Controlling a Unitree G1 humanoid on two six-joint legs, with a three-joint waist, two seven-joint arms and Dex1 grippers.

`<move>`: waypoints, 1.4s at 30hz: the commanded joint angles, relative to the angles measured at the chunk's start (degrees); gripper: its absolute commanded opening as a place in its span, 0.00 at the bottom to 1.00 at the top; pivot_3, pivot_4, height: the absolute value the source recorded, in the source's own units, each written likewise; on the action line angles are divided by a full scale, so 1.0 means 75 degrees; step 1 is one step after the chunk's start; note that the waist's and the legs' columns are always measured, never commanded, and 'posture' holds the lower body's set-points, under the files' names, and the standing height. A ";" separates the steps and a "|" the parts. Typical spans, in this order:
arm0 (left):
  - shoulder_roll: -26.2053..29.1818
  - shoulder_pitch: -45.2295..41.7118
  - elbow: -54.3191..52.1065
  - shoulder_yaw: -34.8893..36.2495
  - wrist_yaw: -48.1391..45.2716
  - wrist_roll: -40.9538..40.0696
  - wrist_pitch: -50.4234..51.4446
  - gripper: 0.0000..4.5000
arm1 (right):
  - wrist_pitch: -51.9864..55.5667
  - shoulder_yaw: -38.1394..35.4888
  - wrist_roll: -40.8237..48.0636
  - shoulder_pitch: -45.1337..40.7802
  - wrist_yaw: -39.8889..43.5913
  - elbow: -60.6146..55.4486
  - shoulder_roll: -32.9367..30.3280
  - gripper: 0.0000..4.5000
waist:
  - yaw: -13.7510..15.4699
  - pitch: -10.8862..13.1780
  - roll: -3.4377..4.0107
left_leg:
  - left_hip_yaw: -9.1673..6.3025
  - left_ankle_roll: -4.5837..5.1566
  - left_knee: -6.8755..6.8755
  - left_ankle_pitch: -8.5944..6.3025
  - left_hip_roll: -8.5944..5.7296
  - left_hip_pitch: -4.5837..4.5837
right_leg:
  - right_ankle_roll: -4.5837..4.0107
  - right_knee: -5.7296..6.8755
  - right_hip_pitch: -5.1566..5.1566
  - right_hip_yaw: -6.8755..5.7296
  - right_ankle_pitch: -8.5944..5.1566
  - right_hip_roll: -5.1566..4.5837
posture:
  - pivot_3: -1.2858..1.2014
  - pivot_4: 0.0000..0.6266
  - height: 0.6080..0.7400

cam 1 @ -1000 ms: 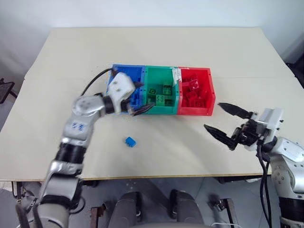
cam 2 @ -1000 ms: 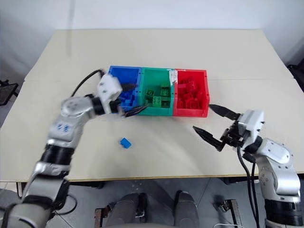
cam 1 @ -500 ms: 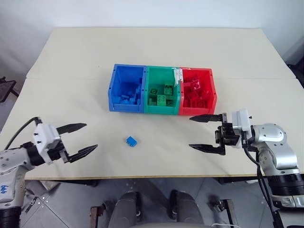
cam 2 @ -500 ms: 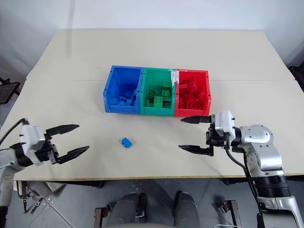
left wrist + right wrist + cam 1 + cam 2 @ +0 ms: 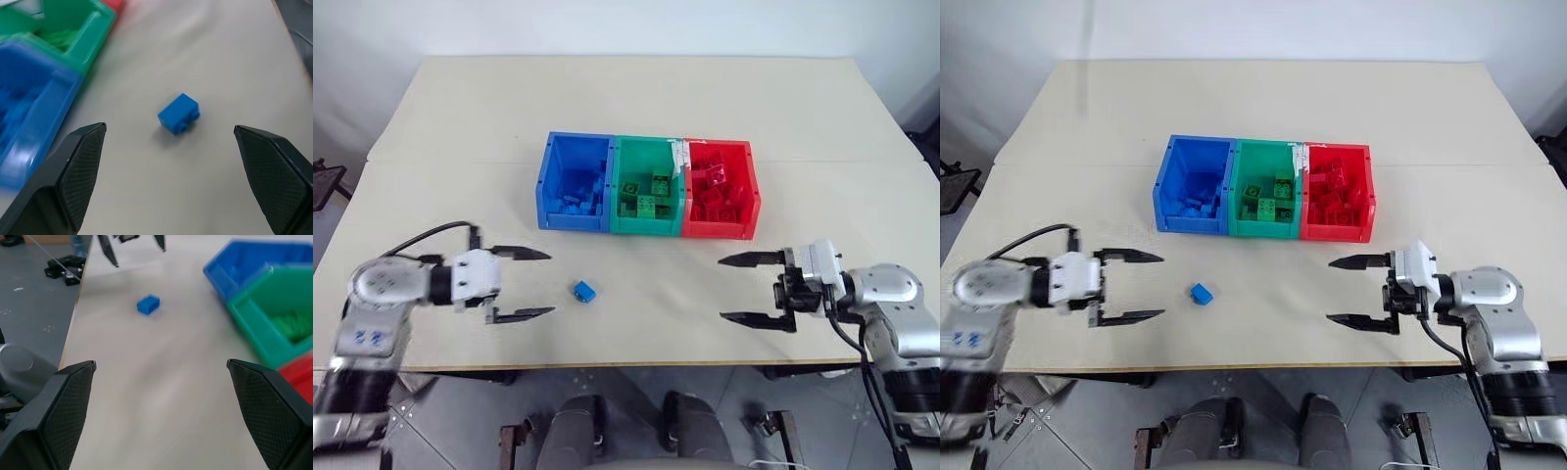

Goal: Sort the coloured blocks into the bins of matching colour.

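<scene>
A single blue block (image 5: 584, 291) lies on the table in front of the bins, also seen as the blue block (image 5: 178, 113) straight ahead of the left fingers. The joined bins stand mid-table: blue bin (image 5: 548, 186), green bin (image 5: 647, 227) and red bin (image 5: 751, 191), each holding several blocks of its own colour. My left gripper (image 5: 536, 284) is open just left of the loose block, pointing at it with a small gap. My right gripper (image 5: 736, 290) is open at the front right, pointing left, nothing between its fingers.
The beige table (image 5: 636, 98) has free room behind and on both sides of the bins. Its front edge runs close below both grippers. A white label (image 5: 682, 153) sits on the rim between the green and red bins.
My left arm went from the blue bin out to the front left, then swung in toward the loose blue block. My right gripper turned to point left and sank slightly.
</scene>
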 commanded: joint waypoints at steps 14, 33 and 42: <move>-0.0867 -0.3213 0.3465 -0.2467 -0.1840 0.1525 -0.1481 0.85 | 0.0331 -0.1049 0.0373 0.1823 -0.0983 -0.1780 -0.0273 1.00 | -0.0015 0.0001 -0.0003 | 0.0044 0.0006 0.0019 -0.0002 0.0007 -0.0004 | 0.0001 -0.0007 -0.0005 -0.0001 0.0000 0.0011 | 0.52 0.24 1.00; -0.0943 -0.1871 0.1533 -0.0526 -0.0380 -0.0713 0.1001 0.20 | 0.0851 -0.0930 0.0777 0.1366 -0.1634 -0.1936 0.0176 1.00 | -0.0035 0.0002 -0.0004 | 0.0018 0.0031 0.0102 -0.0031 0.0063 -0.0009 | 0.0000 0.0028 0.0005 0.0004 0.0000 0.0010 | 0.52 0.24 1.00; -0.1639 -0.2967 0.0567 0.0274 0.3790 -0.0501 0.4892 0.20 | 0.0771 -0.1027 0.0652 0.0831 -0.3044 -0.1999 0.1144 1.00 | 0.0110 0.0003 -0.0007 | 0.0009 0.0036 0.0105 -0.0031 0.0046 -0.0010 | 0.0012 0.0026 0.0016 0.0011 0.0006 0.0009 | 0.52 0.24 1.00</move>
